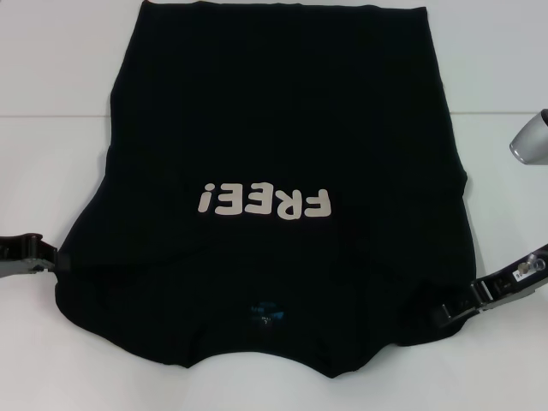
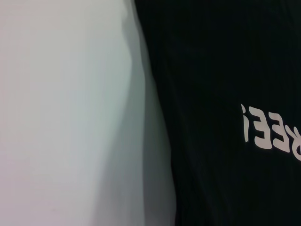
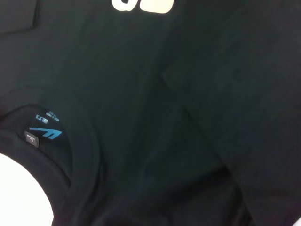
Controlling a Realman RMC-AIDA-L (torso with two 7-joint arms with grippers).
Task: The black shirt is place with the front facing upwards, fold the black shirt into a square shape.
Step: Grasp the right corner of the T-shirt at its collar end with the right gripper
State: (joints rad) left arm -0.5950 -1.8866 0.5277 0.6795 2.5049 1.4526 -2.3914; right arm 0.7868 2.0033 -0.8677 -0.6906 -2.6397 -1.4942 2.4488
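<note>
Head view: the black shirt point(image 1: 274, 171) lies spread front-up on the white bench point(image 1: 51, 103), its collar toward the robot and its hem at the far edge of the picture. The cream "FREE!" lettering point(image 1: 263, 200) reads upside down from here, and a small blue neck label point(image 1: 264, 312) shows inside the collar. The near part of the cloth is rumpled, with the two shoulder corners drawn outward. The left claw point(image 1: 56, 259) sits at the shirt's left shoulder edge, low over the bench, its tip right at the cloth; whether it is clenched or released I cannot tell. The right claw point(image 1: 445, 312) sits at the right shoulder edge, its dark tip meeting the fabric; its grip cannot be told either. A grey rounded part of the right arm point(image 1: 533, 137) shows at the right border, above the bench.

Left wrist view: the shirt's side edge point(image 2: 155, 117) runs across the picture, with bare bench point(image 2: 66, 117) next to it. Part of the lettering point(image 2: 265, 134) is seen on the black cloth. No fingers appear.

Right wrist view: black fabric fills nearly everything. The collar opening point(image 3: 42, 136) holds the blue label print point(image 3: 45, 133) and a small size tab point(image 3: 31, 139). The bottoms of two letters point(image 3: 141, 5) show at one border. A crease point(image 3: 197, 122) crosses the chest. No fingers appear.
</note>
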